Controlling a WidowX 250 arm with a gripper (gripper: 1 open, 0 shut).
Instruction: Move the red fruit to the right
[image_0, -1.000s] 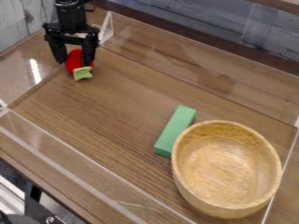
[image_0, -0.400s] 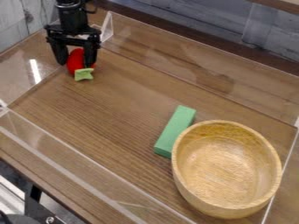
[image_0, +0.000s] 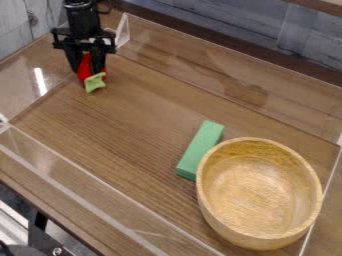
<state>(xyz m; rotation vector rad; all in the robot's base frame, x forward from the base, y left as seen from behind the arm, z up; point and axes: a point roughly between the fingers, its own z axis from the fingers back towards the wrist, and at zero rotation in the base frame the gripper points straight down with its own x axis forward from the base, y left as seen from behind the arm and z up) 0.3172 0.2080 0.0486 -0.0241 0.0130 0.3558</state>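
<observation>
The red fruit (image_0: 90, 73) is a small glossy red toy with a pale green leafy cap at its lower end, lying on the wooden table at the far left. My black gripper (image_0: 84, 66) reaches down over it from above. Its two fingers are drawn in tight against the red body, one on each side, so it is shut on the fruit. The fruit still rests on the table surface, and only its lower red part and green cap show below the fingers.
A green rectangular block (image_0: 202, 148) lies near the middle right. A large wooden bowl (image_0: 261, 190) sits at the front right corner. Clear acrylic walls (image_0: 27, 75) border the table on all sides.
The fingers, spread wide on either side of the fruit before, have closed in on it. The fruit and the arm have stayed in the same place.
</observation>
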